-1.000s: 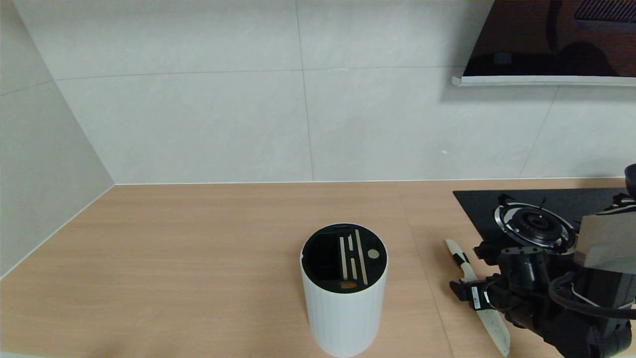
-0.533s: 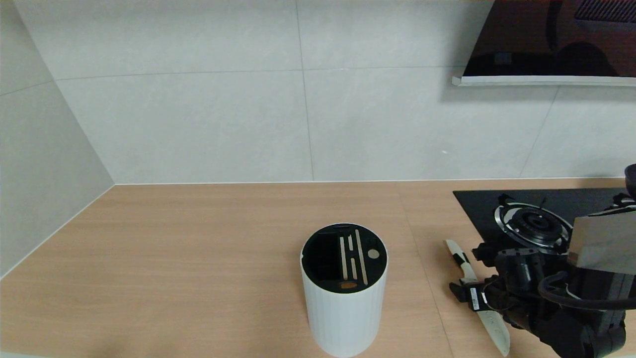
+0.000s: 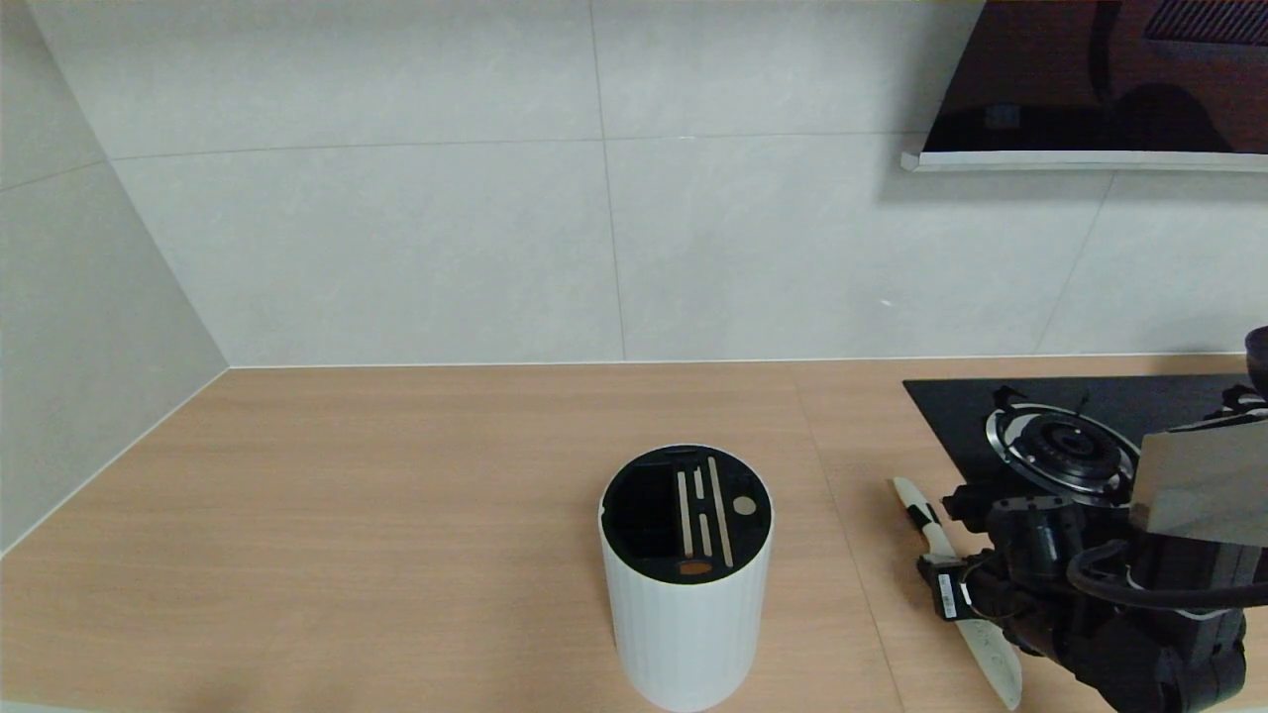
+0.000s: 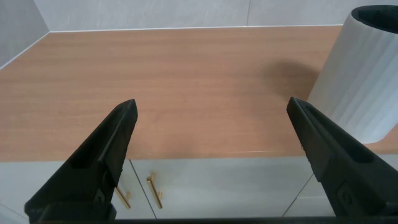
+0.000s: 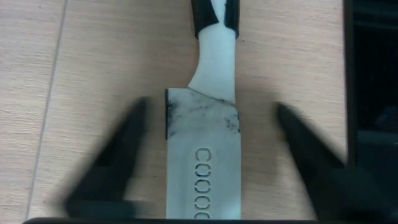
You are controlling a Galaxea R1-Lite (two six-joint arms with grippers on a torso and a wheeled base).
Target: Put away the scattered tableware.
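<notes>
A knife with a white blade and a white handle with a black band lies on the wooden counter, to the left of the stove. My right gripper hangs low over its blade, half open and closing. In the right wrist view the knife lies between the two fingers, which stand on either side of the blade near the handle without touching it. A white ribbed tableware holder with a black slotted top stands mid-counter. My left gripper is open and holds nothing, near the counter's front edge, with the holder beside it.
A black gas stove with a metal burner ring sits at the right, close behind the knife. A dark range hood hangs above it. Tiled walls close off the back and left. Cabinet door handles show below the counter edge.
My right gripper has stayed about where it was and is closing around the knife, and the knife looks nudged a little to the right. The holder has not moved.
</notes>
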